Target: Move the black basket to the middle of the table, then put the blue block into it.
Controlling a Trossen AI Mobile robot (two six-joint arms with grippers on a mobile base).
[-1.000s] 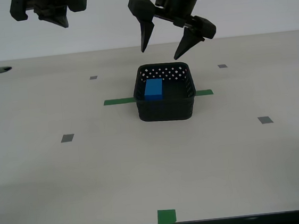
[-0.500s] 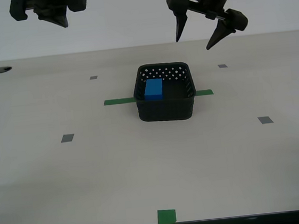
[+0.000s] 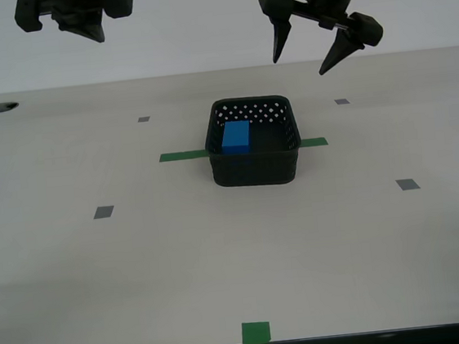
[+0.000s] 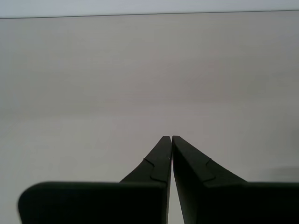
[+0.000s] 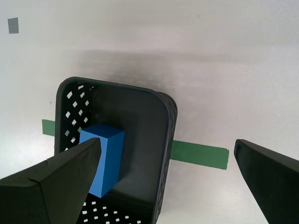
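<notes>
Look: your first pincer (image 3: 323, 47) has lifted away from the basket (image 3: 256, 165), wide open and empty. The block (image 3: 236, 137) sits inside, mid tabletop (image 3: 140, 255) on the green tape (image 3: 183, 155). Second pincer (image 4: 169, 140) is closed, empty. Job looks done.

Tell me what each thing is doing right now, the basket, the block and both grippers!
black basket: upright on the table, over the green tape strip.
blue block: inside the basket, free of any gripper.
my first gripper: open, empty, raised above the table.
my second gripper: shut, empty.
</notes>
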